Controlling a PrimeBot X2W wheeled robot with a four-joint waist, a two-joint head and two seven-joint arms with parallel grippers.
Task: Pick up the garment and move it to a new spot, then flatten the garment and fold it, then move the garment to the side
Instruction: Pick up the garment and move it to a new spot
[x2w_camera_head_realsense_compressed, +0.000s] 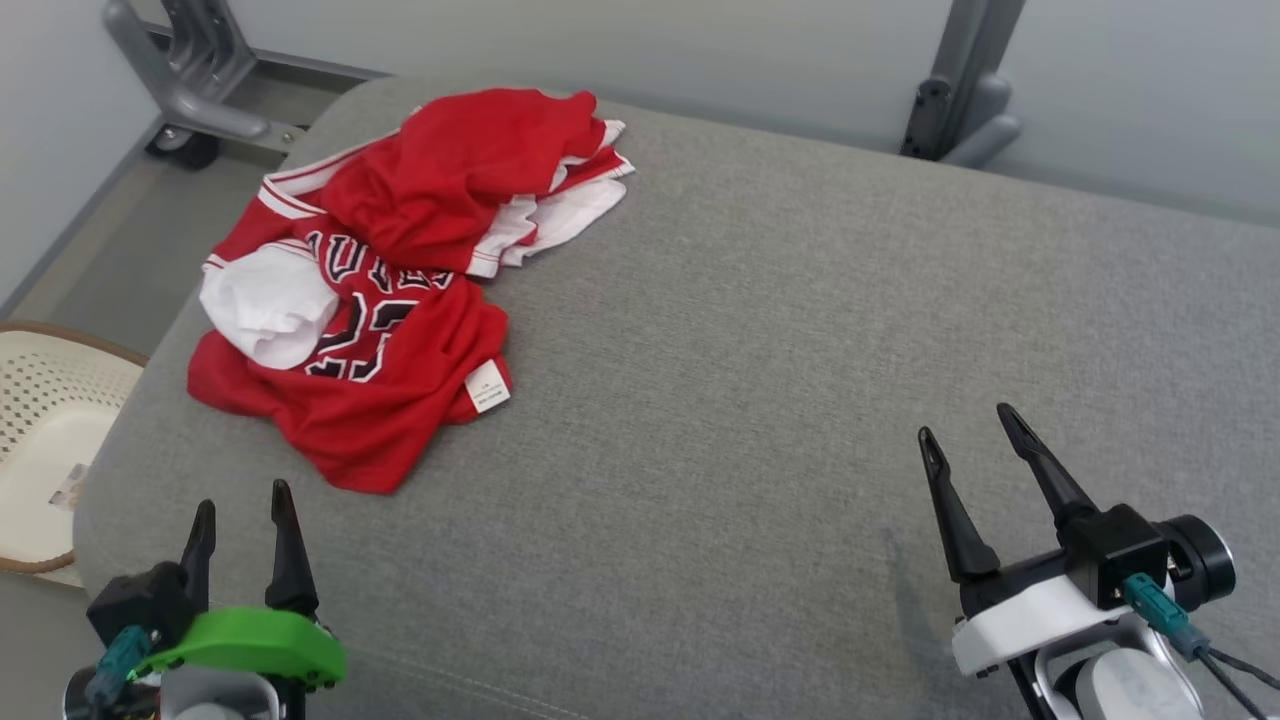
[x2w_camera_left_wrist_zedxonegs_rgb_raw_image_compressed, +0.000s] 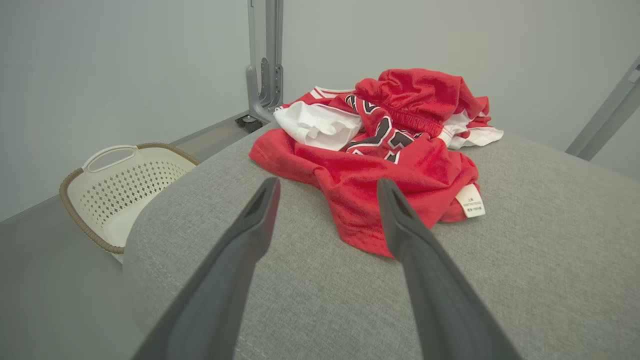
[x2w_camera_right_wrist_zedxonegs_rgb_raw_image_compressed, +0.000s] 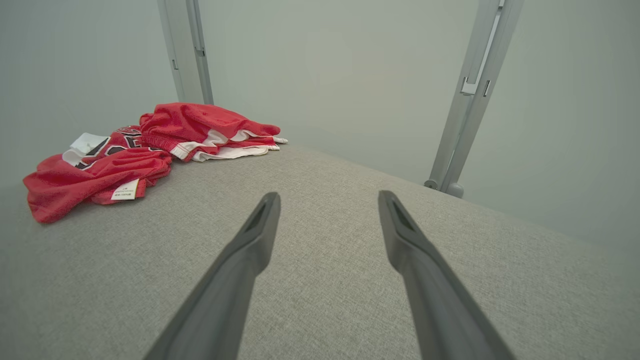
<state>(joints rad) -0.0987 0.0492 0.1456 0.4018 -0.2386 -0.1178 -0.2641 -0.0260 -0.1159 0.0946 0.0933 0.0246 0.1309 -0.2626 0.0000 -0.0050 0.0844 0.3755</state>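
Note:
The garment (x2w_camera_head_realsense_compressed: 400, 290) is a red and white jersey with black lettering, lying crumpled at the far left of the grey cushion (x2w_camera_head_realsense_compressed: 780, 350). A white label sticks out at its near edge. It lies just ahead of the left gripper (x2w_camera_left_wrist_zedxonegs_rgb_raw_image_compressed: 327, 187) in the left wrist view, as the garment (x2w_camera_left_wrist_zedxonegs_rgb_raw_image_compressed: 390, 145). From the right wrist it shows far off to the left, garment (x2w_camera_right_wrist_zedxonegs_rgb_raw_image_compressed: 130, 155). My left gripper (x2w_camera_head_realsense_compressed: 240, 505) stands open near the cushion's front left corner, short of the cloth. Over the front right, my right gripper (x2w_camera_head_realsense_compressed: 970, 425) is open with nothing between its fingers.
A cream laundry basket (x2w_camera_head_realsense_compressed: 45, 440) with a brown rim stands on the floor left of the cushion, also basket (x2w_camera_left_wrist_zedxonegs_rgb_raw_image_compressed: 120, 190). Grey metal frame legs (x2w_camera_head_realsense_compressed: 190, 70) rise behind the cushion at the back left and back right (x2w_camera_head_realsense_compressed: 960, 90). Pale walls close the space behind.

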